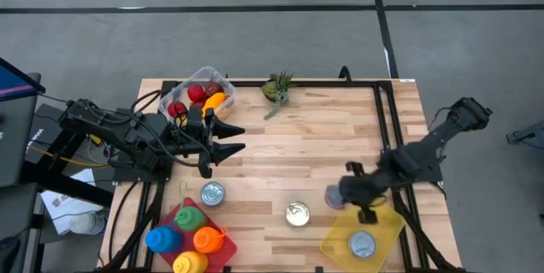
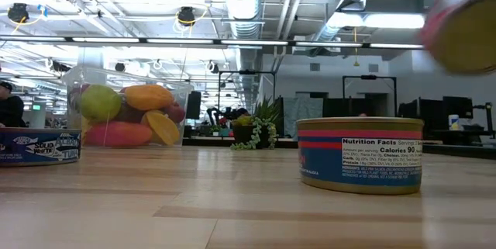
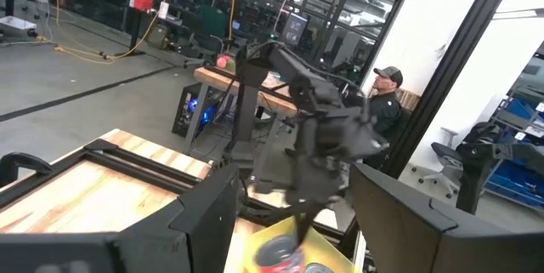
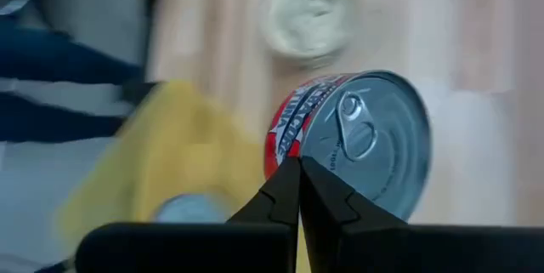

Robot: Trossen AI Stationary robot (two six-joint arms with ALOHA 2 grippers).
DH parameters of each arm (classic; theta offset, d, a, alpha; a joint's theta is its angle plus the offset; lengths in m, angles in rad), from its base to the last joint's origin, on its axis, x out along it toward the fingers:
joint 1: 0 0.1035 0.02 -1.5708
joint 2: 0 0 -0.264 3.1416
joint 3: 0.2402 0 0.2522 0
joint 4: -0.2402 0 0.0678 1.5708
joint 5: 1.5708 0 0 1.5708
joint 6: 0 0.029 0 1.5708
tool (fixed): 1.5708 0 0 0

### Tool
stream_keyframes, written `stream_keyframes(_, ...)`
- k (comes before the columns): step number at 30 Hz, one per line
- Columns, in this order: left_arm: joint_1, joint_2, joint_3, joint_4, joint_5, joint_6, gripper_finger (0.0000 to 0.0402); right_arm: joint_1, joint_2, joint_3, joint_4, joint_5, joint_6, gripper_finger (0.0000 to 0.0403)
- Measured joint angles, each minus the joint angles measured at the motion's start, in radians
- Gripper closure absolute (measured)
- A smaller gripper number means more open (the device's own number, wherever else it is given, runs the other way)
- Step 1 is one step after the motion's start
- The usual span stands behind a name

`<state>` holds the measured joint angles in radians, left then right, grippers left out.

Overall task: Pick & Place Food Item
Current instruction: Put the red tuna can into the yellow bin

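At the table's [image 1: 323,137] right front we list the right hand [image 4: 299,175] — fingers pressed together, gripping a red can [image 4: 357,141] — by the yellow tray [image 1: 387,226]; left hand [image 1: 234,139] half open, empty.

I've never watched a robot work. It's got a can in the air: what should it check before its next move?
1. Grip: ok. The right gripper is pinched shut on the red can, which is off the table.
2. Can above the yellow bin: not ok; it hangs at the bin's edge.
3. Room in the bin: ok, one tin inside, bare floor beside it.
4. Left gripper clear: ok, open, near the fruit box.
5. Loose tin: ok, apart from the bin.
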<state>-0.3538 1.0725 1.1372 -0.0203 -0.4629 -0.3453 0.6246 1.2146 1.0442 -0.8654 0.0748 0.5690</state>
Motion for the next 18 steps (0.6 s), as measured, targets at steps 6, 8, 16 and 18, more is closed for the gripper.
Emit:
stream_keyframes(6,0.000,0.000,0.000,0.000,0.000,0.000,0.0183,0.205,-0.025,0.010,-0.031,0.008,0.204,0.0403)
stream_keyframes(8,0.000,0.000,0.000,0.000,0.000,-0.001,0.0183,0.261,-0.014,0.010,-0.097,0.026,0.276,0.0403)
stream_keyframes(16,0.000,0.000,0.000,-0.001,0.000,-0.002,0.0183,0.372,0.136,0.004,-0.278,0.083,0.401,0.0403)
stream_keyframes(18,0.000,0.000,0.000,0.000,0.000,-0.003,0.0183,0.373,0.178,-0.006,-0.262,0.083,0.408,0.0403)
